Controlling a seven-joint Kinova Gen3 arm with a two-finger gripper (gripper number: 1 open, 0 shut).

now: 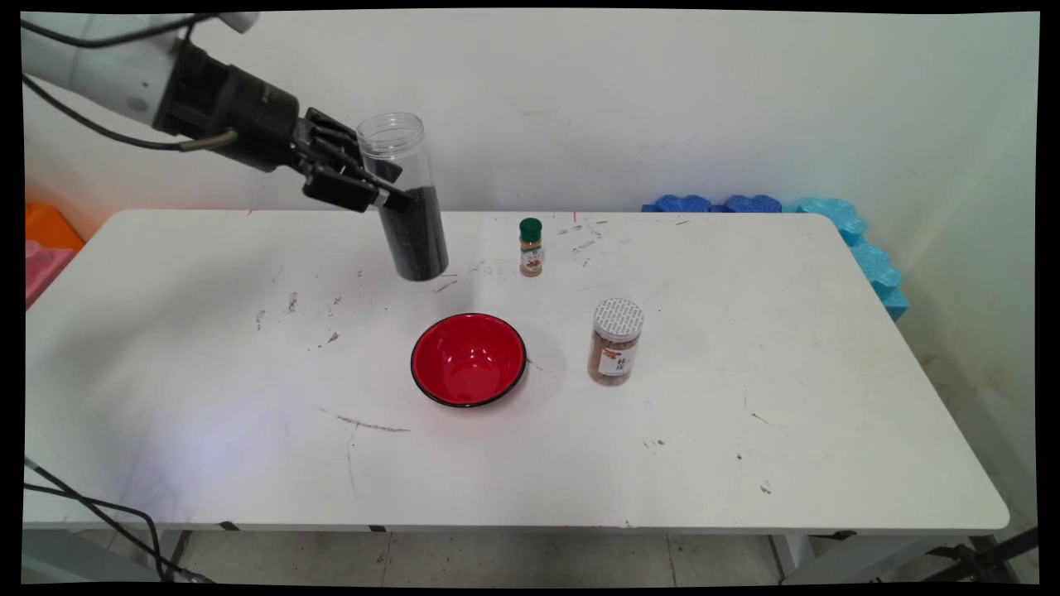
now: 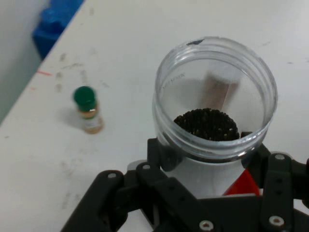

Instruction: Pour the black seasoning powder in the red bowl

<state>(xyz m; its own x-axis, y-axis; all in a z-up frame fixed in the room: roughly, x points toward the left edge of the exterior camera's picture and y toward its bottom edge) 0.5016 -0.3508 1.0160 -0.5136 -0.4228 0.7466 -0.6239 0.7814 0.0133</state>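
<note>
My gripper [image 1: 383, 184] is shut on a tall clear jar [image 1: 407, 199] with no lid, half full of small black grains. The jar hangs in the air, tilted slightly, above the table's far middle. From the hand view I look down into the jar's open mouth [image 2: 215, 99] at the black grains [image 2: 206, 124], with the gripper [image 2: 212, 169] clamped round its body. A red bowl [image 1: 469, 359] with a black rim stands on the table in front of and below the jar; a corner of the bowl [image 2: 242, 186] shows under the jar.
A small spice bottle with a green cap [image 1: 531, 247] [image 2: 87, 109] stands right of the jar. A brown-filled jar with a white lid [image 1: 616, 341] stands right of the bowl. Blue foam blocks [image 1: 836, 223] line the table's [image 1: 745, 430] far right edge; orange and pink items [image 1: 45, 240] sit at left.
</note>
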